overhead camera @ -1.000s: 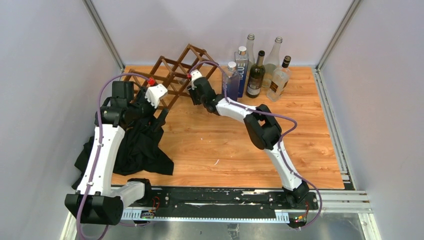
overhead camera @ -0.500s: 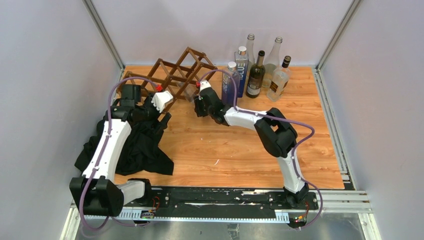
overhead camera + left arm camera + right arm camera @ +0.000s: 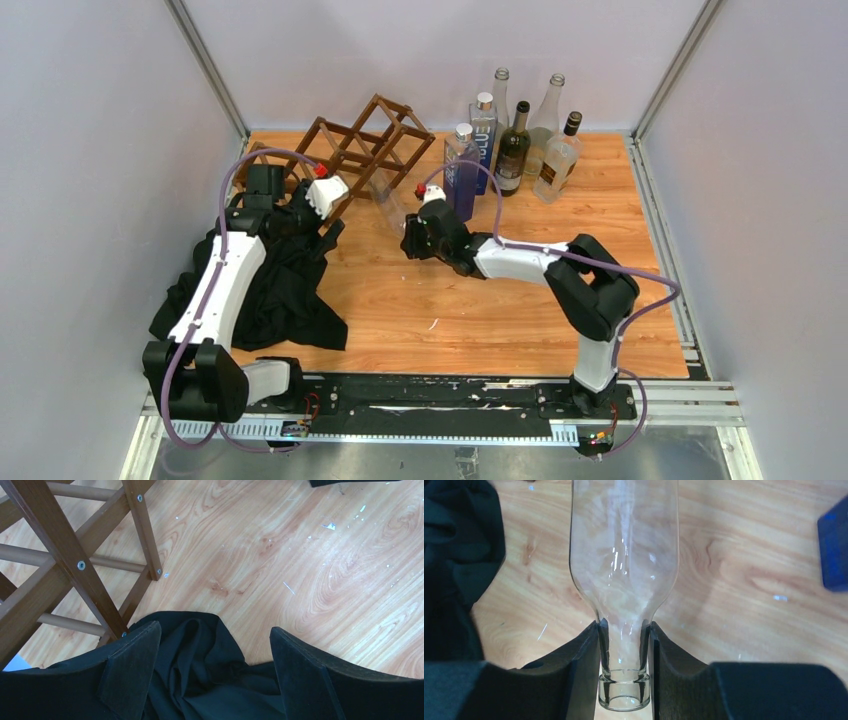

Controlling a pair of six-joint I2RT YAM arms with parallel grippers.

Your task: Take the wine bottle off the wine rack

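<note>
Wine bottle (image 3: 624, 555): clear glass, lying out over the desk (image 3: 480, 300), just to the near right of the wine rack (image 3: 75, 562). No slat shows around it in the right wrist view, so you can judge it free of its cell.
Right claw (image 3: 624, 632): closed tight on the bottle's neck just behind the lip, one pad on either side.
Axis: the body runs straight out from the claw, far and left toward the rack, with the mouth toward the wrist (any further pull runs near and right along that line).
Right arm: stretched low across the desk, elbow folded out at the right.
Left claw (image 3: 215, 635): fingers apart, nothing between them, hanging over the black cloth (image 3: 200, 690) beside the rack's near foot.
Nearer arm: the right; it has the bottle.
</note>
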